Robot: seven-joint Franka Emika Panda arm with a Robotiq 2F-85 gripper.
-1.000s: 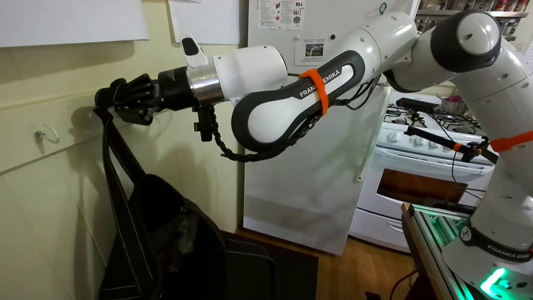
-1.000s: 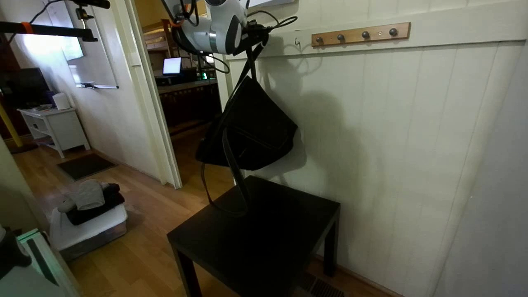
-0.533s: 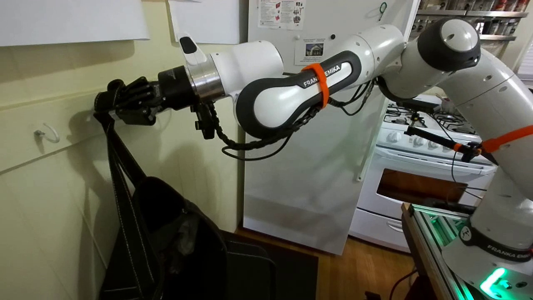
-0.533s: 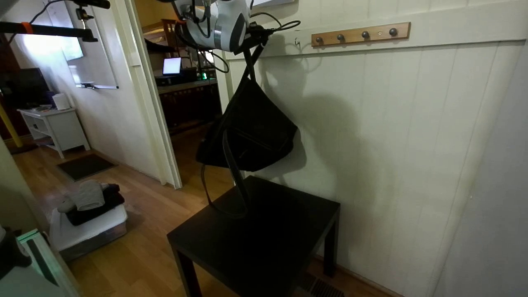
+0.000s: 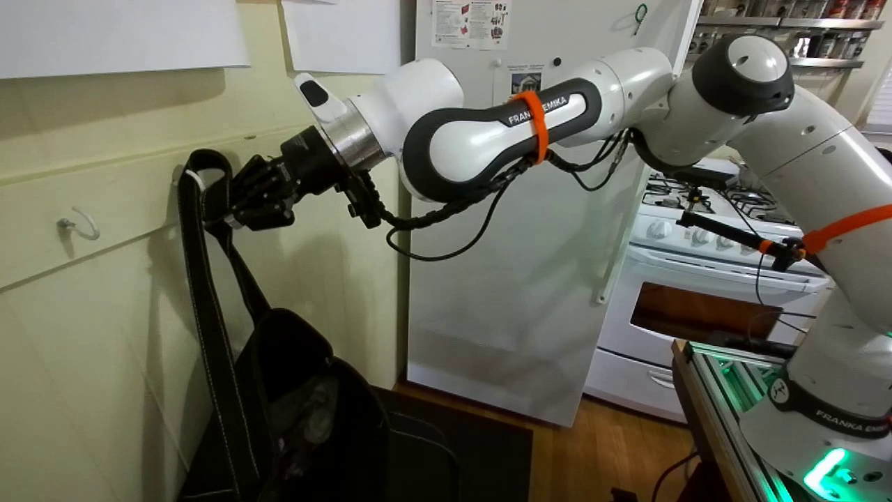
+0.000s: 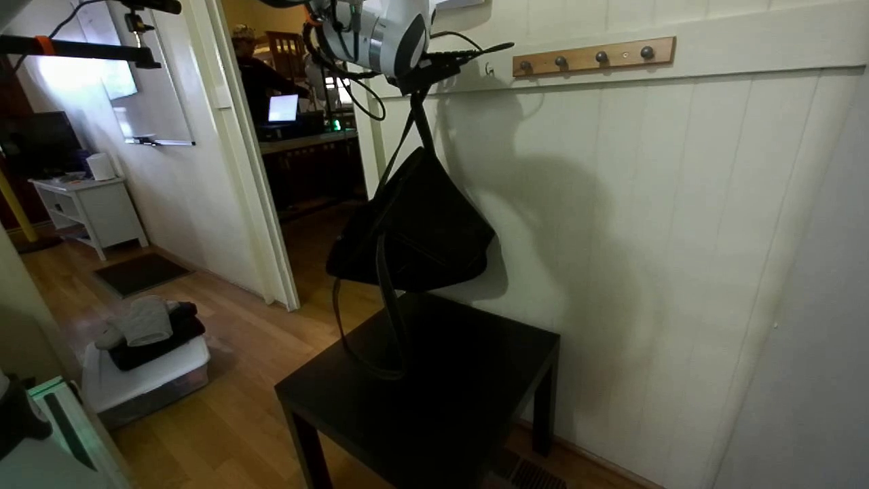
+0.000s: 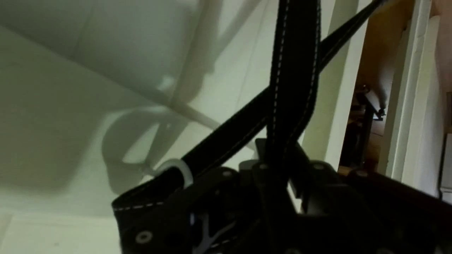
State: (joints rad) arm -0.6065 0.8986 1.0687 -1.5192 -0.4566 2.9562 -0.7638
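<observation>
My gripper (image 5: 228, 217) is shut on the strap (image 5: 202, 293) of a black bag (image 5: 293, 341), close to the pale wall. The top of the strap stands up as a loop beside the fingertips. The bag hangs open-topped below, with some cloth inside. In an exterior view the bag (image 6: 434, 231) hangs under the gripper (image 6: 422, 80), its lower strap trailing onto a black table. In the wrist view the strap (image 7: 295, 60) runs between the fingertips (image 7: 279, 155). A pale wall hook (image 7: 182, 169) curls across the strap beside the left finger. The fingers are dark and partly hidden.
A bare metal hook (image 5: 83, 224) is on the wall rail. A wooden peg rack (image 6: 594, 57) is farther along. The black table (image 6: 468, 380) stands below. A fridge (image 5: 488, 314) and a stove (image 5: 697, 279) are behind the arm. A person (image 6: 258, 75) is beyond the doorway.
The gripper has drawn back from the wall and tilted downward. The strap loop now shows beyond the fingertips. The bag has shifted slightly and sits a little lower. A person has appeared in the doorway.
</observation>
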